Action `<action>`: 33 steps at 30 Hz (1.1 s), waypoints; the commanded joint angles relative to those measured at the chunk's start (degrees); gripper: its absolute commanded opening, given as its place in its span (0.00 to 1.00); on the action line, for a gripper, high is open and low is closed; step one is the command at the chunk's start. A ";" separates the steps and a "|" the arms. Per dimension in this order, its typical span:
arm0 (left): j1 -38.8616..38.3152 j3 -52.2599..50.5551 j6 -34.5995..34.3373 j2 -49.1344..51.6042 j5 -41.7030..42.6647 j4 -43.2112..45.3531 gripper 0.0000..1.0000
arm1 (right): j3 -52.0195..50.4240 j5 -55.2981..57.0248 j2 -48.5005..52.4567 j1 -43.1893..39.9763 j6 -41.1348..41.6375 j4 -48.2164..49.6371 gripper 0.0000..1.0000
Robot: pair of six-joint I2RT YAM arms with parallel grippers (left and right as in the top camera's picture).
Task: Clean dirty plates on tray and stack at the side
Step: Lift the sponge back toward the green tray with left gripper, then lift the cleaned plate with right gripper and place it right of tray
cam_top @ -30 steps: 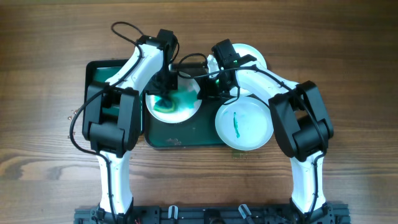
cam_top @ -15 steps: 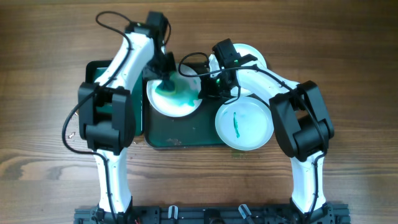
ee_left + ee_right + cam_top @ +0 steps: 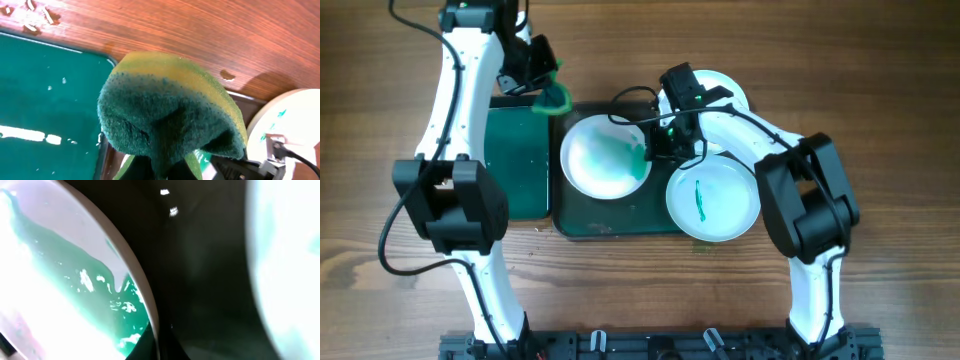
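A white plate (image 3: 603, 160) smeared with green lies on the left part of the dark green tray (image 3: 620, 218). My right gripper (image 3: 655, 143) is shut on its right rim; the right wrist view shows the rim (image 3: 145, 300) between the fingers (image 3: 160, 347). A second plate (image 3: 720, 205) with a green streak lies at the tray's right edge. A third plate (image 3: 728, 88) lies behind the right arm. My left gripper (image 3: 542, 82) is shut on a green-and-yellow sponge (image 3: 554, 97), also in the left wrist view (image 3: 170, 110), held above the table.
A smaller, deeper green sponge tray (image 3: 515, 160) stands left of the big tray; it also shows in the left wrist view (image 3: 45, 95). Small drops of water lie on the wooden table behind it. Cables run over the arms near the back plate.
My left arm lifted the sponge off the smeared plate and swung it back and left, beyond the sponge tray's far right corner. The right gripper and the plates stayed put.
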 commanded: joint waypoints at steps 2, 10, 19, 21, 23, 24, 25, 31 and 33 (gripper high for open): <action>0.33 0.90 1.16 -1.40 -0.92 -0.26 0.04 | 0.00 20.20 -8.55 4.07 -0.09 -2.54 0.04; 0.33 0.87 1.16 -1.40 -1.49 -0.33 0.04 | 0.09 53.16 -17.90 13.90 -1.92 -6.10 0.04; 0.26 0.87 1.18 -1.40 -1.49 -0.33 0.04 | 0.09 77.94 -21.64 22.29 -12.48 -6.56 0.04; 0.26 0.87 1.18 -1.40 -1.49 -0.33 0.04 | 0.09 84.98 -21.64 24.24 -14.21 -6.54 0.04; 0.26 0.87 1.18 -1.40 -1.49 -0.33 0.04 | 0.09 91.41 -21.64 25.88 -15.06 -6.51 0.04; 0.26 0.87 1.18 -1.40 -1.49 -0.31 0.04 | 0.09 94.97 -21.66 26.73 -15.06 -6.54 0.04; 0.26 0.87 1.18 -1.40 -1.49 -0.31 0.04 | 0.09 96.83 -21.66 27.21 -15.06 -6.54 0.04; 0.20 0.87 1.18 -1.40 -1.49 -0.31 0.04 | 0.09 104.98 -21.66 29.97 -15.06 -6.49 0.04; 0.09 0.87 1.16 -1.40 -1.49 -0.31 0.04 | 0.09 105.02 -21.66 30.16 -15.26 -6.25 0.04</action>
